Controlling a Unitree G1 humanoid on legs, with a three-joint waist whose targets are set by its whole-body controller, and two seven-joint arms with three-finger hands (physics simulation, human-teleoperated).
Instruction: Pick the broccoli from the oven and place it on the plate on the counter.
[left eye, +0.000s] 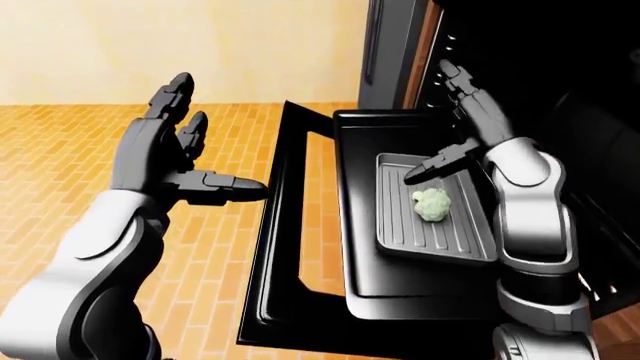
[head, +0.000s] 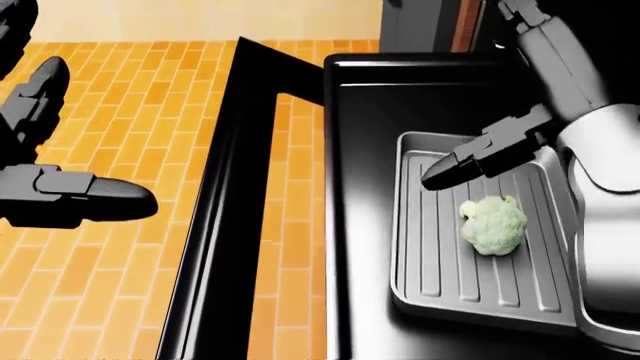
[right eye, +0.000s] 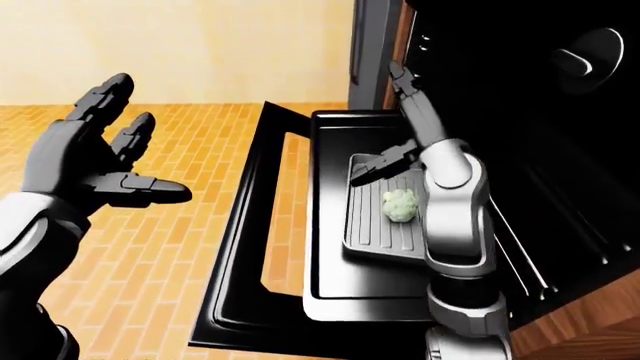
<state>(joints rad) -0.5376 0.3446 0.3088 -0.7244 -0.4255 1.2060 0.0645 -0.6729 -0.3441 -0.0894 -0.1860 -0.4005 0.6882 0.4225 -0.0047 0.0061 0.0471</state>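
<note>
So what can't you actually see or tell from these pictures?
- The plate and counter: in no view, outside every frame.
- The oven interior: right-eye view, too dark to make out.
- The left robot hand: head view cuts it off at the left edge.
- The right robot hand: open above the tray; how high it stands over the broccoli cannot be judged.

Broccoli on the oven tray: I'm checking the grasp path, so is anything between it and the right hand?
Nothing visible. The broccoli lies bare on the ridged tray, and the open right hand hovers just above it toward the view's top, not touching.
</note>
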